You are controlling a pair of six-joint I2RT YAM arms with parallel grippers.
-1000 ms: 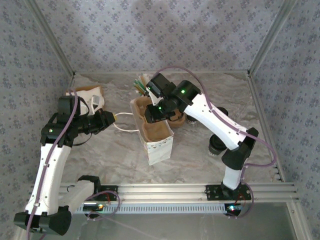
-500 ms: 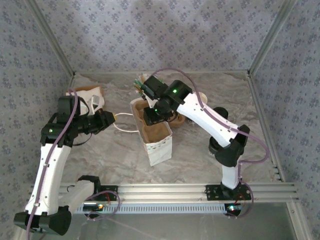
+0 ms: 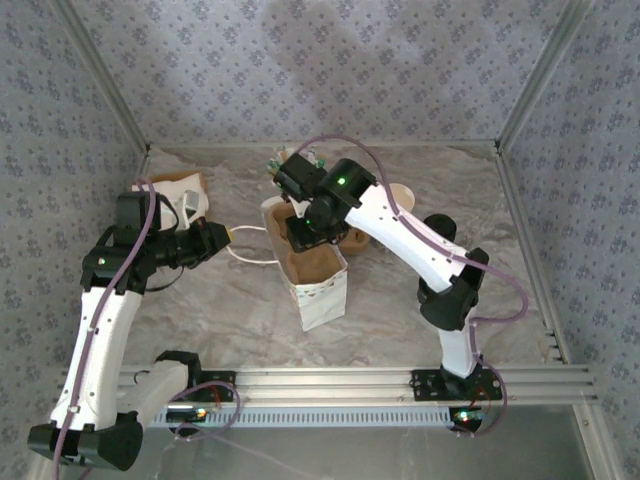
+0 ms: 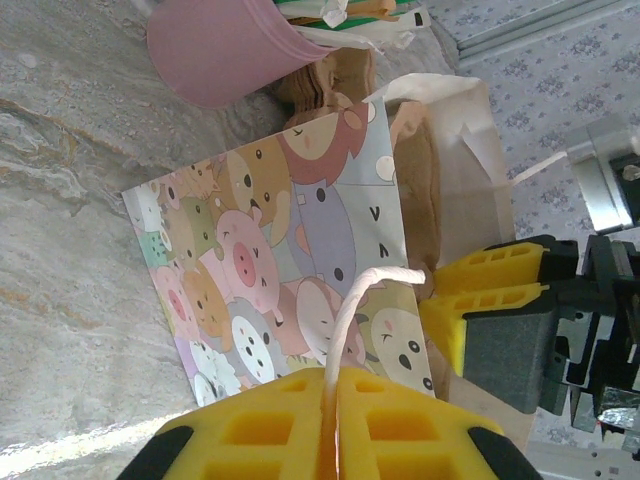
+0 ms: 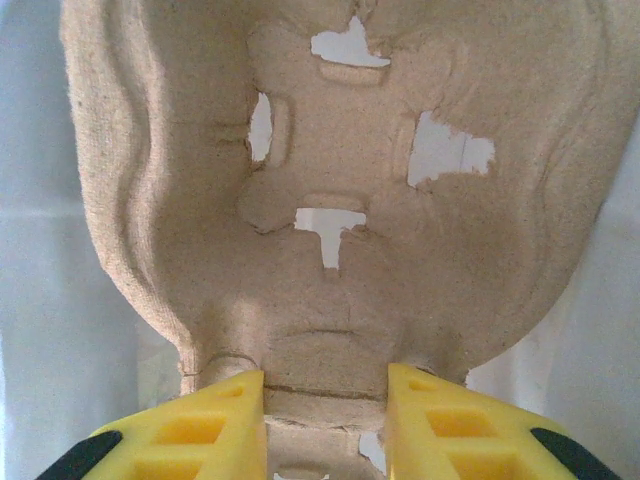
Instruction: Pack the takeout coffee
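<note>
A paper bag (image 3: 318, 283) printed with cartoon animals (image 4: 290, 260) stands open at the table's middle. My left gripper (image 4: 335, 375) is shut on its white rope handle (image 4: 350, 310) and holds it out to the left (image 3: 222, 232). My right gripper (image 3: 305, 230) reaches into the bag's mouth, part open around the brown pulp cup carrier (image 5: 330, 190); its yellow fingers (image 5: 215, 415) are on either side of the carrier's middle ridge. The takeout coffee's black lid (image 3: 437, 224) peeks out behind the right arm.
A pink holder (image 4: 225, 50) with packets and sticks (image 3: 276, 166) stands just behind the bag. A lidless cream cup is at the back right. A white and brown item (image 3: 182, 190) sits at the back left. Patterned walls enclose the table.
The right arm has swung leftward, its gripper staying at the bag's mouth. The left arm has stayed still, holding the handle.
</note>
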